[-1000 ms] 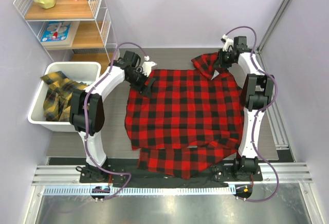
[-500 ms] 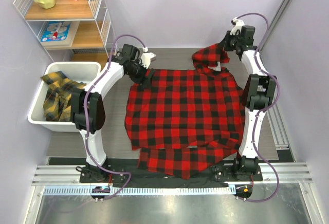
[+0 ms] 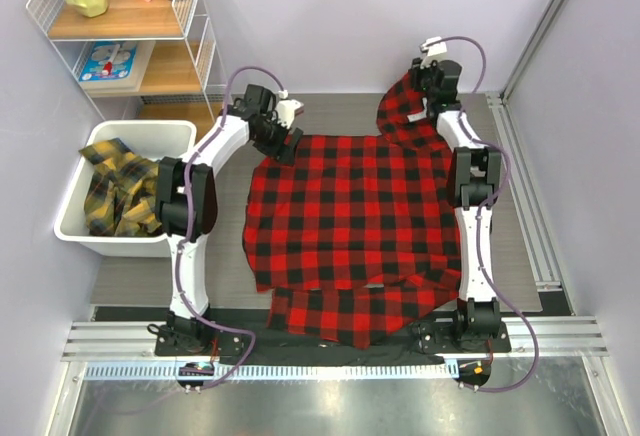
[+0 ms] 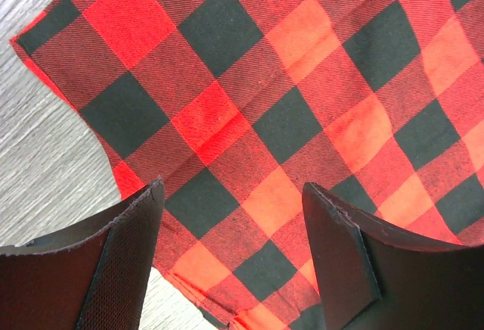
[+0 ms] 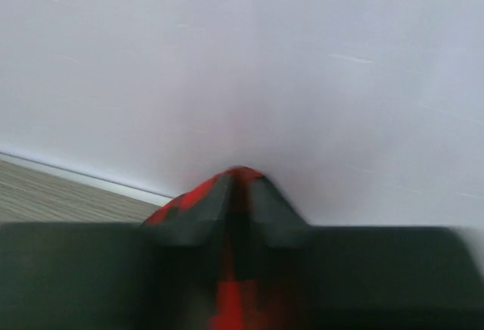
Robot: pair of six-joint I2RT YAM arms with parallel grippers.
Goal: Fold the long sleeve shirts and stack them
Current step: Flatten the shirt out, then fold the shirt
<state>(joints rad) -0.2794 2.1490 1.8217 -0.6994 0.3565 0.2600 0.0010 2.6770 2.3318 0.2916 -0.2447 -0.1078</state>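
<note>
1. Three wooden boards sit in a wire shelf (image 3: 120,26) at the far left, against the wall.
2. Just in front of it, a white bin (image 3: 75,231) holds the yellow-and-black shirts (image 3: 115,191), crumpled together, one fold reaching the bin's far rim.
3. Next comes the left gripper (image 3: 288,144) (image 4: 233,194), poised at the far left corner of the red-and-black shirt (image 3: 355,216) (image 4: 302,80). Its fingers (image 4: 128,262) are spread wide with the flat checked cloth showing between them, and they grip nothing.
4. The red-and-black shirt lies spread over the middle of the grey table (image 3: 130,276), mostly flat. A second layer shows along its near edge, which reaches down between the two arm bases.
5. At the far right, the right gripper (image 3: 422,81) (image 5: 238,182) is raised near the back wall. Its fingers are pressed together on a pinch of the red-and-black shirt, and that far right corner rises off the table in a peak.
</note>
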